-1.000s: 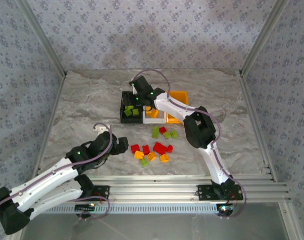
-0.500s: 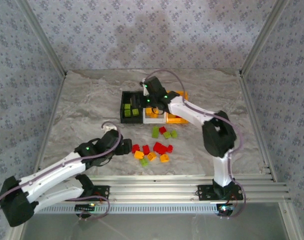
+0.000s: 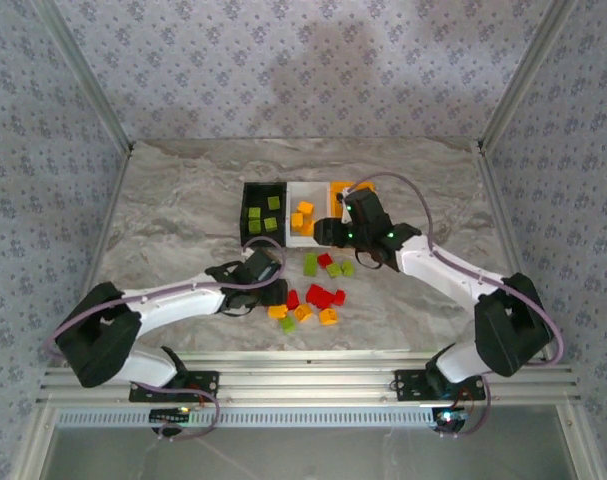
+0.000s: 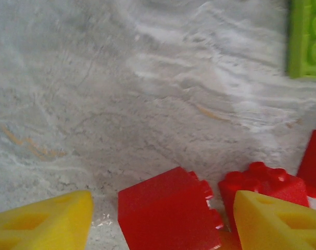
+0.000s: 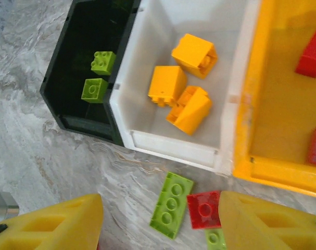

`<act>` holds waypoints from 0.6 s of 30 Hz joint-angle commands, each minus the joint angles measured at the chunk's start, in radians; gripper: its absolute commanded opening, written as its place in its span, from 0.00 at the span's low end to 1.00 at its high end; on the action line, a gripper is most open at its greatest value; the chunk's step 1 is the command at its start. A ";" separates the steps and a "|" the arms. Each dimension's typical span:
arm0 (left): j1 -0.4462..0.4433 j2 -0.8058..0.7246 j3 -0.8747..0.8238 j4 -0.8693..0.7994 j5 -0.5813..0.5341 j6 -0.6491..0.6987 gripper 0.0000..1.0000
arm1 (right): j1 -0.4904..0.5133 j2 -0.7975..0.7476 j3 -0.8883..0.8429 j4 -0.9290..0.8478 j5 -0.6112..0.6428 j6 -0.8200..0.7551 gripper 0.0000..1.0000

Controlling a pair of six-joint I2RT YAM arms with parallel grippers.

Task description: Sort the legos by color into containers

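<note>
- The left gripper [image 4: 163,211] sits low over the table [image 4: 147,94] with its jaws moderately wide, one on each side of a red brick [image 4: 168,216]; bare table shows between the brick and the left finger, so it holds nothing yet.
- The right gripper [image 5: 160,224] hovers empty, jaws apart, just in front of the white bin [image 5: 173,147]; a flat green brick [image 5: 171,204] and a small red brick [image 5: 203,209] lie below it.
- The sort so far looks clean: green pieces in the black bin [image 5: 69,122], orange in the white bin, red in the orange-yellow bin [image 5: 282,174]; the loose legos [image 3: 318,297] lie in a cluster between the arms.
- Risks, as I judge them:
  - a second red brick [image 4: 262,182] lies close against the right finger's side; a squeeze could pinch both bricks, or nudge that one away;
  - the target brick lies skewed to the jaws, so it may twist and pop out of the grip;
  - red goes in the bin farthest right, and the right arm is already there; the two arms could collide.
</note>
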 commanded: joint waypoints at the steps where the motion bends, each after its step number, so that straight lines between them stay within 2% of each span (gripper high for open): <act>1: 0.006 -0.004 0.018 -0.014 -0.008 -0.016 0.68 | -0.014 -0.060 -0.033 0.010 0.017 0.019 0.62; 5: 0.009 0.000 -0.002 -0.023 -0.017 -0.019 0.66 | -0.025 -0.083 -0.054 0.015 0.016 0.020 0.62; 14: 0.018 0.019 -0.013 0.000 -0.024 -0.009 0.41 | -0.034 -0.117 -0.079 0.005 0.032 0.030 0.62; 18: 0.018 -0.015 -0.003 -0.026 -0.024 -0.005 0.36 | -0.044 -0.149 -0.094 -0.008 0.046 0.033 0.62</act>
